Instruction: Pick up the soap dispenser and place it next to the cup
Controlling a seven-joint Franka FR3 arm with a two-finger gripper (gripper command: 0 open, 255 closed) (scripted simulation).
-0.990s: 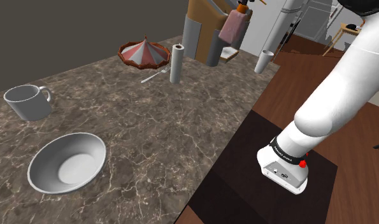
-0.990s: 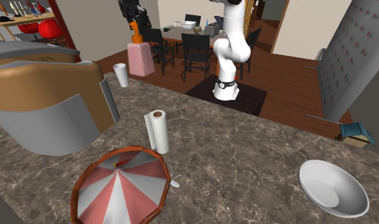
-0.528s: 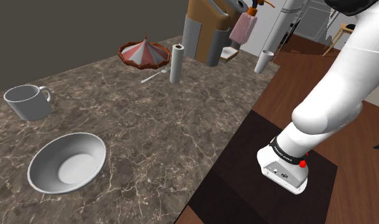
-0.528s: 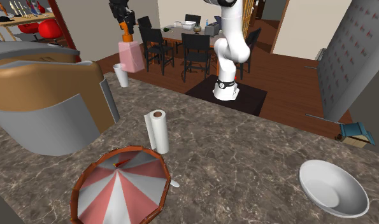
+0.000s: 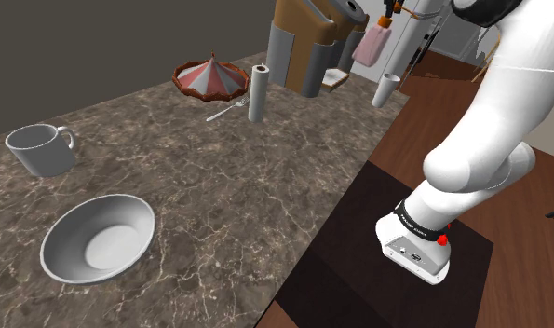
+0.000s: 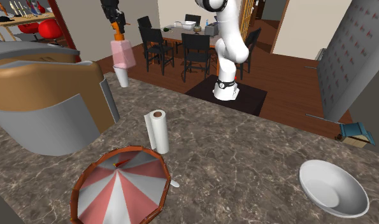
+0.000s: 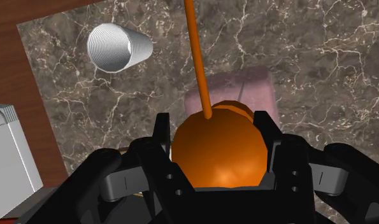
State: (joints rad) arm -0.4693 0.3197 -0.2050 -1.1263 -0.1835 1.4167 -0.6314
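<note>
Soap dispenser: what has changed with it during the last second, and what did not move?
The gripper, shut on the orange pump top throughout, carried the pink soap dispenser through the air toward the shoulder view's right, closer to the white cup. It now hangs near the cup, not set down. The cup, paper towel roll, bowl and mug stayed in place.

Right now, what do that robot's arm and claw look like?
The arm is a chain of smooth, rounded white segments with dark joints. A dark band with red spots rings it near the base. The gripper is black with grey parts on both sides, and has two blocky fingers.
</note>
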